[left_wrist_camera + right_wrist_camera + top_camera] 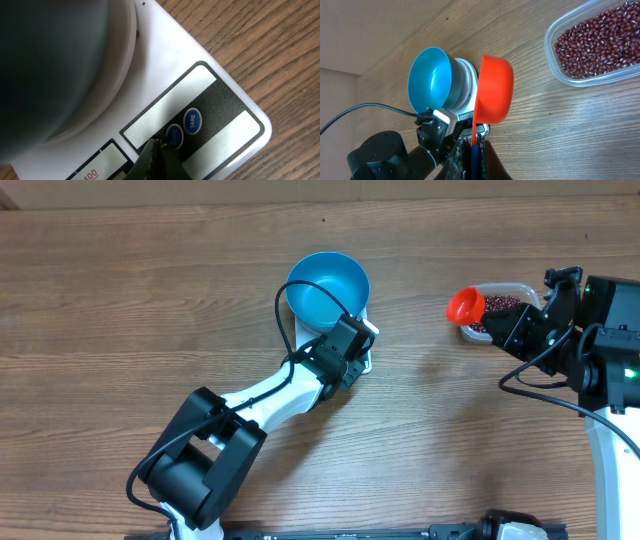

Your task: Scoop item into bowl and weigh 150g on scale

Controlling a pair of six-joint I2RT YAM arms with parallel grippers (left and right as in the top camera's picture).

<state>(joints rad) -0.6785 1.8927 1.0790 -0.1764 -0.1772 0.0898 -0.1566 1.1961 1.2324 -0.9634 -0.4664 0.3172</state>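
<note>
The blue bowl (327, 288) stands on the white scale (368, 330) and shows only bare blue inside. My left gripper (350, 352) is shut. Its tip (159, 146) rests on the scale's button panel (220, 107), at the blue button (174, 135) beside TARE (192, 121). To the right, my right gripper (497, 320) is shut on the handle of an orange-red scoop (465, 305), held at the left end of the clear tub (515, 290) of red-brown beans (597, 42). In the right wrist view the scoop (492, 90) hangs before the bowl (432, 77), with its handle between my fingers (476, 142).
The left arm (215, 445) reaches in diagonally from the lower left. The right arm's body (605, 340) stands at the right edge with a black cable looping beside it. Bare wooden tabletop (130, 300) lies to the left and between scale and tub.
</note>
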